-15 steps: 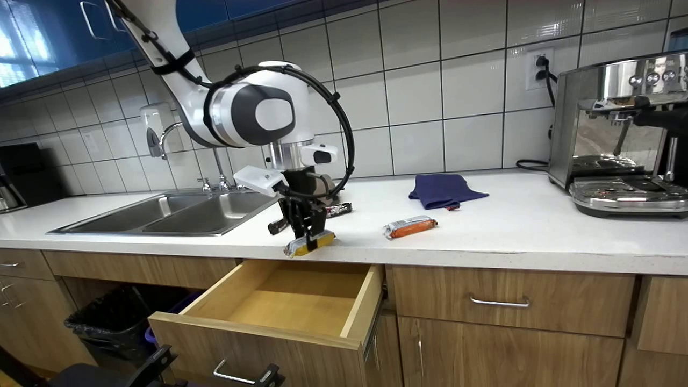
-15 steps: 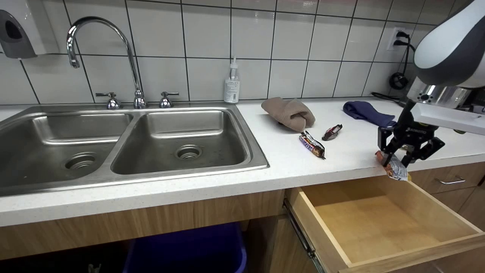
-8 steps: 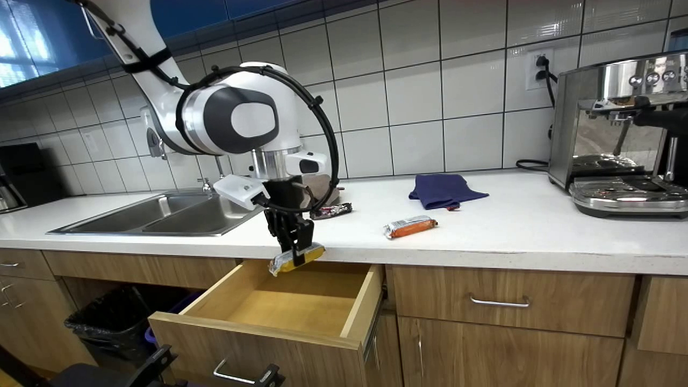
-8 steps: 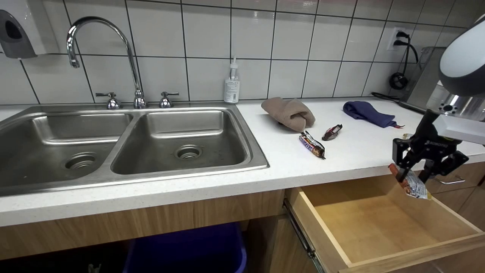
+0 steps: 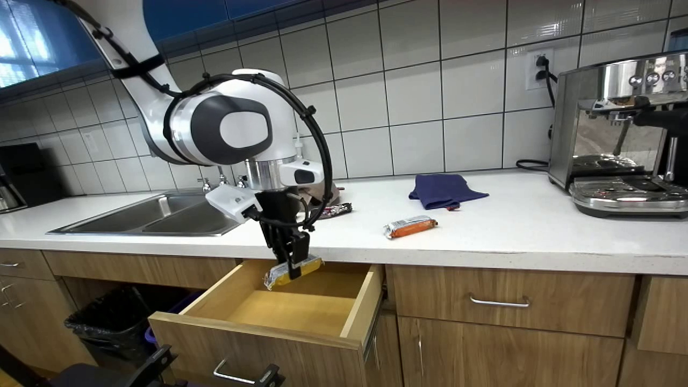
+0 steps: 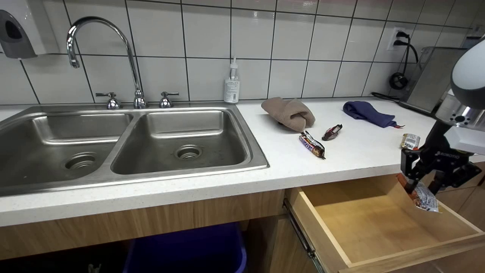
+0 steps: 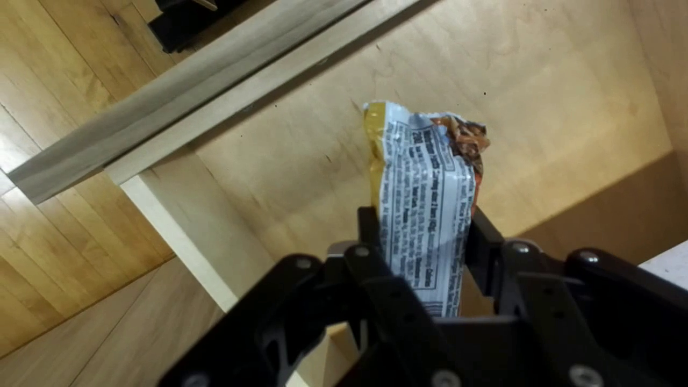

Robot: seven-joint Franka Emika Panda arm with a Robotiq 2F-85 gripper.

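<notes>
My gripper (image 7: pixel 424 234) is shut on a wrapped snack bar (image 7: pixel 422 166), its two black fingers pressing the long sides. The bar's white printed back faces up in the wrist view, with yellow along the left edge and orange-brown at the right. Below it lies the bare wooden floor of a pulled-out drawer (image 5: pixel 252 329). In both exterior views the gripper (image 6: pixel 421 187) points down over the drawer, and the bar (image 5: pixel 277 276) hangs tilted, apart from the drawer floor. How high it hangs above that floor I cannot tell.
On the white counter lie an orange bar (image 5: pixel 410 226), two dark wrapped bars (image 6: pixel 312 145), a navy cloth (image 6: pixel 367 113) and a brown cloth (image 6: pixel 290 112). A double sink (image 6: pixel 250 163) and an espresso machine (image 5: pixel 618 129) flank them. A blue bin (image 6: pixel 185 246) stands under the counter.
My gripper has carried the bar away from the counter's front edge, outward and down over the drawer. The grip has stayed the same. The orange bar on the counter has come into fuller view.
</notes>
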